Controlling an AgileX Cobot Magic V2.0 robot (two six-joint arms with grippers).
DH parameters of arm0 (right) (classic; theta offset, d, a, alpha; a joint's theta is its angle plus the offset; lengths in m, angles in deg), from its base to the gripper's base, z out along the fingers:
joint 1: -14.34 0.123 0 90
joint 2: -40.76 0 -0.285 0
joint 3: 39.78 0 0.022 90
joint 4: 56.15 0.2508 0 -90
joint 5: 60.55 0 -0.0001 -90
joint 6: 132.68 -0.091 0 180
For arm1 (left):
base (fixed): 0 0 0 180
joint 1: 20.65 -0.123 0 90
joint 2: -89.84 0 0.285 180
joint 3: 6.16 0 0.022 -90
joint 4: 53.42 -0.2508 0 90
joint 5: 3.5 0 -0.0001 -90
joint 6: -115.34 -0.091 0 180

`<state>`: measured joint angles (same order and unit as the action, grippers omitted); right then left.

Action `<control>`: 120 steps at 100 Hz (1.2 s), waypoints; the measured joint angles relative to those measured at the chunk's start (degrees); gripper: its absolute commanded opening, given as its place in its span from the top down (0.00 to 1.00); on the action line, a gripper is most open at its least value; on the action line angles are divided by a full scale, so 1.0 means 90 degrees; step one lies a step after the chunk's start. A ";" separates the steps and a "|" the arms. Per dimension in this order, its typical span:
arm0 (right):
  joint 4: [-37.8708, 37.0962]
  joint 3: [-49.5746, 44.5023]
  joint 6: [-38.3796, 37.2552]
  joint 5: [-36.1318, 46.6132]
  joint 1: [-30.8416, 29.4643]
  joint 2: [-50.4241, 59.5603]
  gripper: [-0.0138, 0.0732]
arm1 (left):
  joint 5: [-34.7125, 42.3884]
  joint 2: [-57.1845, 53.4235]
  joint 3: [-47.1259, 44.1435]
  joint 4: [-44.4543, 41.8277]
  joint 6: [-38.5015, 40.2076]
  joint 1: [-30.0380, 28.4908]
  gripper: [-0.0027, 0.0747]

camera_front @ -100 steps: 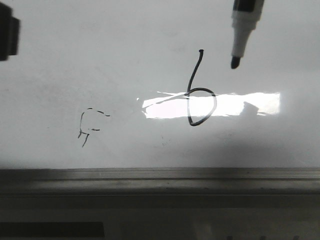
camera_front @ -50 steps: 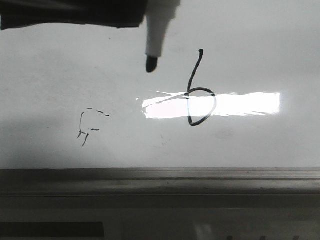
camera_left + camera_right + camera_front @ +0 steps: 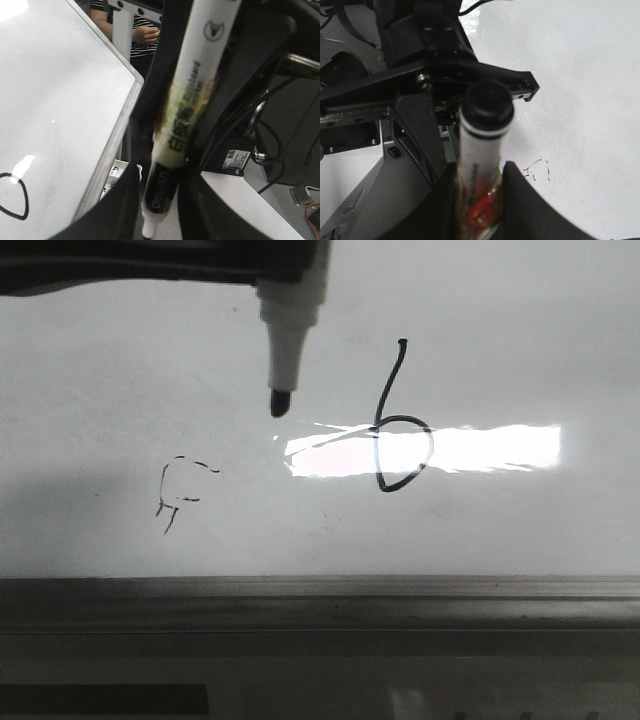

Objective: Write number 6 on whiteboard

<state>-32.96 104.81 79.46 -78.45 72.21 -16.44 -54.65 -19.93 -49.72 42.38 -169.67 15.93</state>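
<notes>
Whiteboard (image 3: pixel 100 390), front view, read left to right. Faint broken scribble (image 3: pixel 185 495) lies between 7 and 8 o'clock of the nib (image 3: pixel 279 402). The marker (image 3: pixel 293 325) hangs nib-down from 12 o'clock. The 6 (image 3: pixel 400 430) stands between 3 and 4 o'clock of the nib and well apart from it, stem and loop both closed, with its loop crossing the glare (image 3: pixel 480 450). The tray (image 3: pixel 320 590) runs along the board's 6 o'clock edge.

Wrist views: the left gripper (image 3: pixel 160 185) is pinching this uncapped marker by its barrel. The right gripper (image 3: pixel 479 200) is clamped on the same marker (image 3: pixel 485 112), whose black tail end points away from the board.

The figure appears complete, so the step in hand is judged to be clearing the nib. You cannot tell from these views whether the nib touches the board, though no line leads from it. Draw the marker straight off the surface before any sideways travel. Steer away from 3 o'clock so the nib cannot smear or add to the 6. Maintain the pinch, since a slipping barrel would dot the board.
</notes>
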 measured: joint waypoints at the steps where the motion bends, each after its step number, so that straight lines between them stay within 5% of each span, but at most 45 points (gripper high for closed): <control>1: 0.0000 0.0000 0.0000 0.0000 0.0000 0.0000 0.89 | -0.0012 0.0000 0.0000 0.0000 0.0000 0.0000 0.90; 9: 0.0000 0.0000 -0.0013 0.0000 0.0000 0.0000 0.89 | -0.0026 0.0000 0.0000 -0.0012 -0.0059 0.0000 0.99; 53: 0.0229 0.0000 -0.0038 0.0037 0.0000 0.0000 0.88 | -0.0131 0.0000 0.0003 -0.0094 -0.0129 0.0000 0.99; 63: 0.0285 0.0000 -0.0027 0.0063 0.0000 0.0000 0.74 | -0.0142 0.0000 0.0014 -0.0104 -0.0129 0.0000 0.99; 85: 0.0432 0.0000 -0.0014 0.0391 0.0000 0.0000 0.17 | -0.0138 0.0000 0.0014 -0.0102 -0.0075 0.0000 0.99; 120: 0.0174 0.0000 -0.0014 0.0750 -0.0049 0.0418 0.18 | 0.0212 0.0000 0.0014 -0.0102 0.0533 0.0000 0.99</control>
<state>-31.39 104.81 79.34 -71.70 71.77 -12.68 -52.75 -19.93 -49.60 41.46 -164.87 15.93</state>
